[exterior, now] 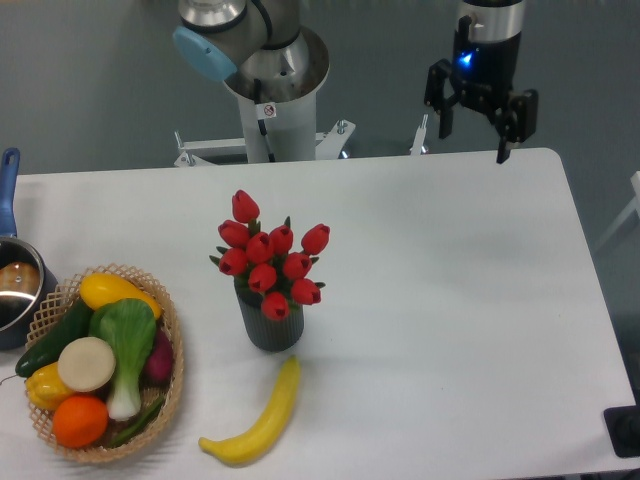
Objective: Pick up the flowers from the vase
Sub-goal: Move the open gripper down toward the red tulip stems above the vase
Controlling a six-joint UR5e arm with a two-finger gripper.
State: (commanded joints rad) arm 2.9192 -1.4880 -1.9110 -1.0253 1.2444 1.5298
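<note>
red flowers point(270, 258), dark grey ribbed vase point(271, 326), yellow banana point(258, 417)

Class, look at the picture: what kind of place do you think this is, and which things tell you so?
Probably a robot lab or test bench: a robot arm's base is mounted behind a plain white table, its gripper hangs open above the far edge, and the flowers and basket look like staged props.

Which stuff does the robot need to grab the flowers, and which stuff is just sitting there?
Needed:
flowers
vase
gripper

Just sitting there:
banana
basket of vegetables
blue-handled pot
</note>
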